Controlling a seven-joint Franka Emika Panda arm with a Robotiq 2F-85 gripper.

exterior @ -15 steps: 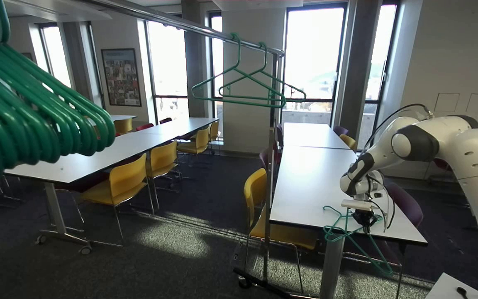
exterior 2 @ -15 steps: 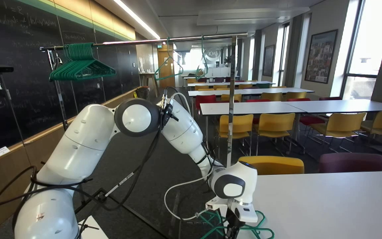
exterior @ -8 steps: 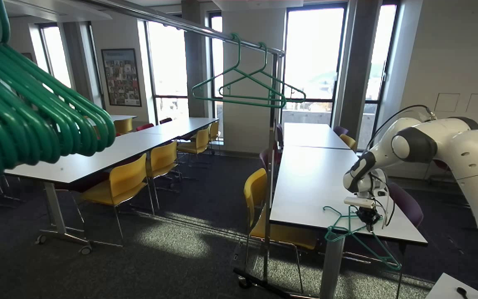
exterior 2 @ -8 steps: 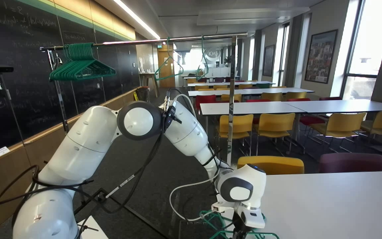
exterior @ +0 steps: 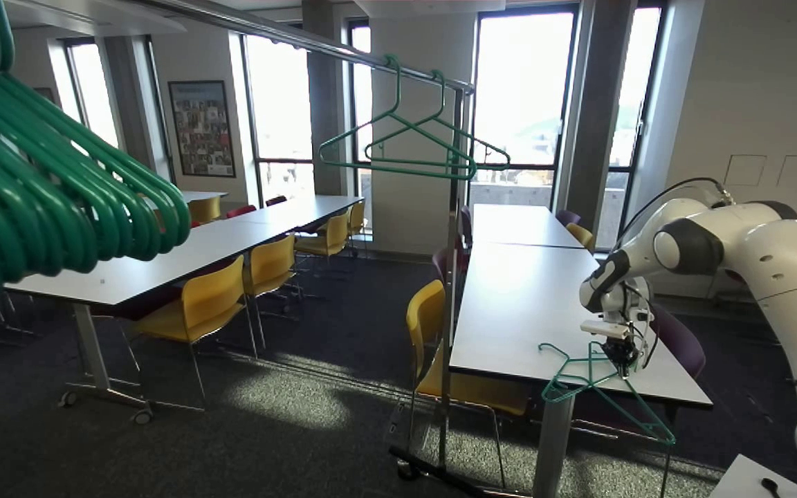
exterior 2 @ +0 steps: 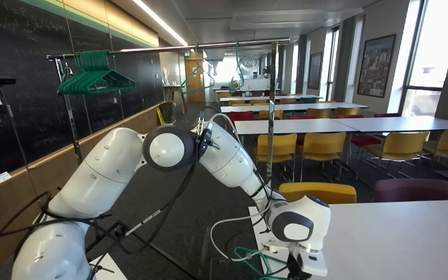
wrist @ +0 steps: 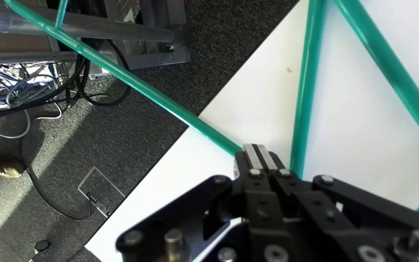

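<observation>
A: OK, rn the black two-finger gripper (wrist: 259,153) is standing clenched, its tips pressing tog side by side.

B: Copy. What's it hovering nearest to?

A: The green tubular plastic clothes hangers (wrist: 306,91), lying right abt the tips. One straight tube's running up to the fingers from the left of the wrist view; can't tell if it's touching or just passing underneath.

B: And where are they resting exactly?

A: On the white rectangular tabletop (exterior: 530,297), nr a corner. They're overlapping, so the no. is hard to tell. One end's jutting out past the thin dark edge, hanging over the dark speckled carpet (wrist: 224,43).

B: And the white jointed robot arm (exterior: 793,277)?

A: Hanging bent over the tbl in both exterior views, wrist end sitting low by the hangers.

B: Bkgd?

A: The shiny chrome clothes rail (exterior 2: 161,48) is running across the rm in an exterior view. A packed bunch of green plastic hangers (exterior 2: 95,76) is hanging twd one end, & two spaced-out green plastic hangers (exterior: 399,90) are dangling twd the other. Yellow moulded plastic chairs (exterior: 214,297) are standing farther off.
</observation>
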